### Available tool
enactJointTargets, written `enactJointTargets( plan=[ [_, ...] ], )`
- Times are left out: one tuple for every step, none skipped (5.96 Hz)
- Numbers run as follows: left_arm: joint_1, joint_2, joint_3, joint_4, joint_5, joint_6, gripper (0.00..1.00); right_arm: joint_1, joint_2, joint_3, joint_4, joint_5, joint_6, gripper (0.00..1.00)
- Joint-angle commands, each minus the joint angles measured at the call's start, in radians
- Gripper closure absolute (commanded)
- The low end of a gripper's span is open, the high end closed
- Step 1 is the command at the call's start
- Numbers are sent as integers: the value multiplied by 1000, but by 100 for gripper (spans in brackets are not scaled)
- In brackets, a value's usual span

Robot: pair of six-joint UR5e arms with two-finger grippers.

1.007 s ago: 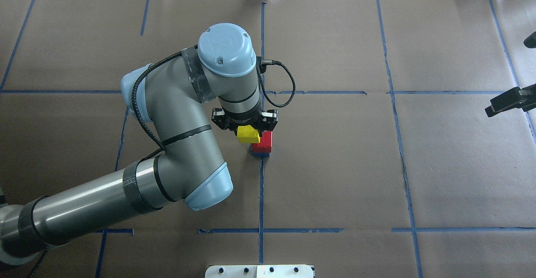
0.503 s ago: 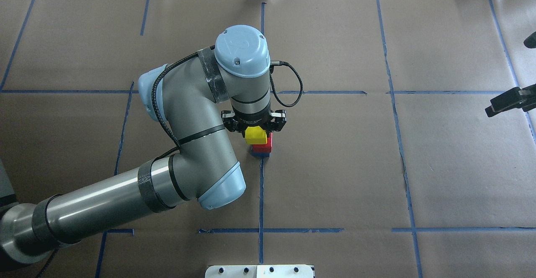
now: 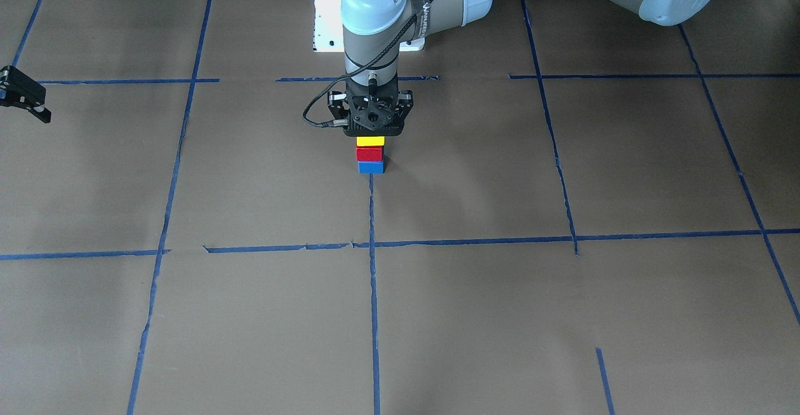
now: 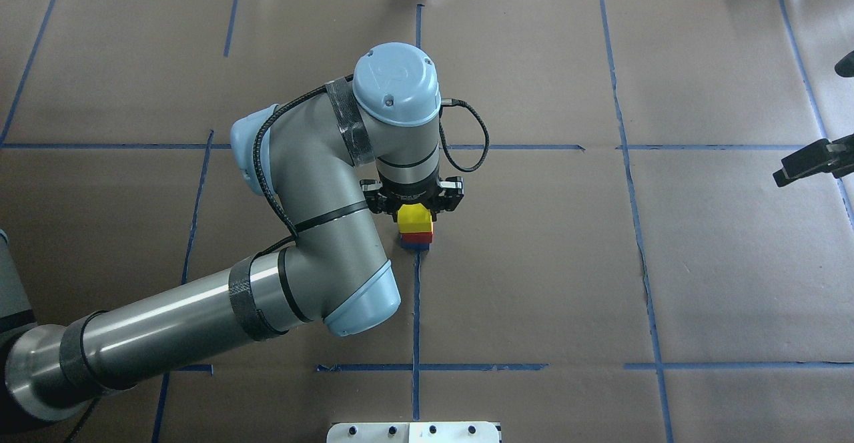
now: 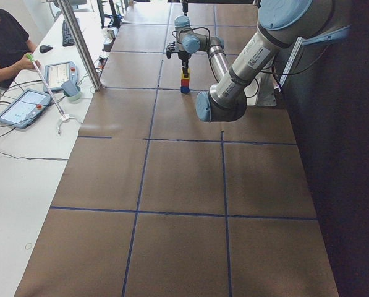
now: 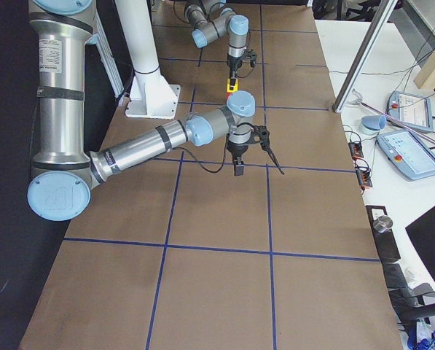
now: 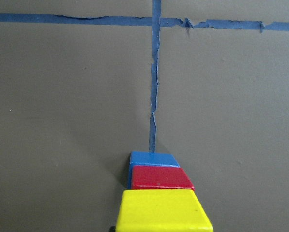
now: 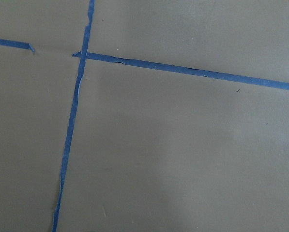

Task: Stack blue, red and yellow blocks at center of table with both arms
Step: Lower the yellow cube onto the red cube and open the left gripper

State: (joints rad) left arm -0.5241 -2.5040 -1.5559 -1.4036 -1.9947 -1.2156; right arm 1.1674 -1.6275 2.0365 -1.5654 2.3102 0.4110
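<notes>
A blue block [image 3: 371, 167] sits on a tape line at the table's middle with a red block [image 3: 369, 154] on top of it. My left gripper [image 3: 372, 135] points straight down and is shut on the yellow block [image 3: 370, 142], which is lined up over the red one. Whether they touch I cannot tell. In the overhead view the yellow block [image 4: 413, 214] covers most of the red block [image 4: 418, 236] and the blue block [image 4: 415, 246]. The left wrist view shows the yellow block [image 7: 162, 210] nearest. My right gripper [image 4: 813, 174] is open and empty at the far right edge.
Brown paper with blue tape lines [image 4: 416, 309] covers the table. A white base plate [image 3: 325, 21] lies by the robot. An operator, tablets and cables [image 5: 23, 108] are on a side table beyond the far edge.
My left arm has moved right with the yellow block, from left of the stack to directly over the red block. The right gripper has not moved.
</notes>
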Motion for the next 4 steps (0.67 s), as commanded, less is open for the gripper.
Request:
enactJointTargets(
  plan=[
    [4, -3, 0, 0, 0, 1, 89, 0, 0, -2, 1, 0, -3, 0],
    [4, -3, 0, -2, 0, 1, 86, 0, 0, -2, 1, 0, -3, 0],
    [4, -7, 3, -3, 2, 2, 85, 0, 0, -2, -1, -2, -3, 0],
    [4, -9, 7, -8, 10, 8, 85, 0, 0, -2, -1, -2, -3, 0]
  ],
)
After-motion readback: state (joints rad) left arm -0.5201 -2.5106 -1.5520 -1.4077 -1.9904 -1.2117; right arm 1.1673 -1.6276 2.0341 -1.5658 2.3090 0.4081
